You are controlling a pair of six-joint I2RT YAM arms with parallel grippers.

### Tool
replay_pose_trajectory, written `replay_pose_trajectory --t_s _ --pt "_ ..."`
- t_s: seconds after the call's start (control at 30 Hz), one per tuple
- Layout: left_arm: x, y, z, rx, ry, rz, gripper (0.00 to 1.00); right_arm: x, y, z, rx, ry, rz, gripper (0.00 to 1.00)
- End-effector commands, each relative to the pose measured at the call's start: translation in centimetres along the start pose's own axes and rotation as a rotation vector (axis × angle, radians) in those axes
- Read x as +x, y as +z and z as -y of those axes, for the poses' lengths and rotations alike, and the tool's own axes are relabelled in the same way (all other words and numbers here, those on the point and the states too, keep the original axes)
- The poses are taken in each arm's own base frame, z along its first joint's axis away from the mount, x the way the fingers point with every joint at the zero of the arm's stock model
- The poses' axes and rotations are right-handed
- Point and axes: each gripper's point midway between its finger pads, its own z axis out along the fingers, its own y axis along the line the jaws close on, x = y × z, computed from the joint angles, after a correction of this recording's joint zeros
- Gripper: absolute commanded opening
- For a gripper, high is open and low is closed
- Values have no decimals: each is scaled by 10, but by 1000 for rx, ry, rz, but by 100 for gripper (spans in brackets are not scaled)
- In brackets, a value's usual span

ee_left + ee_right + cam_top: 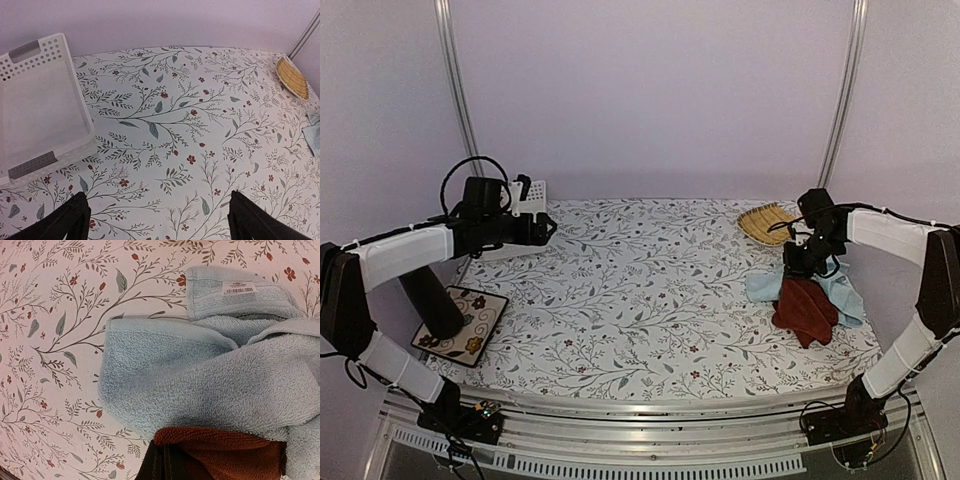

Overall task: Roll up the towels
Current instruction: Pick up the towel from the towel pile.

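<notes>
The blue towel lies crumpled on the table, one corner folded over so that a white label shows. The red towel sits on top of the blue towel, overlapping its near side and rising to a bunched peak under the right gripper. That gripper is clenched on the red towel's upper edge, directly above the blue towel. In the right wrist view, rust-coloured terry fills the space at the fingers, with blue cloth just beyond it. A woven mat rests just behind the blue towel, apart from it. Far to the blue towel's left, across the table, the left gripper hovers released with its fingers spread wide and nothing between them. A white basket stands beside that gripper, and a flowered tile lies further left and nearer.
</notes>
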Motion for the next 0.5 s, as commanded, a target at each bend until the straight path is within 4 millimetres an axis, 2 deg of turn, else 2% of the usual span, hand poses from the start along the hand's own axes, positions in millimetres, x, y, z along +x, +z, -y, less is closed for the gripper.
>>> replay_pose_trajectory --t_s 0.0,0.2,0.47 --pt "-14 -2 20 58 34 30 97 -39 -46 -43 -90 -127 133 2" --pt "-21 -2 26 73 42 44 97 -73 -101 -102 -226 -258 261 2" --pt "-29 -3 39 124 54 70 97 -87 -150 -174 -466 -415 354 2"
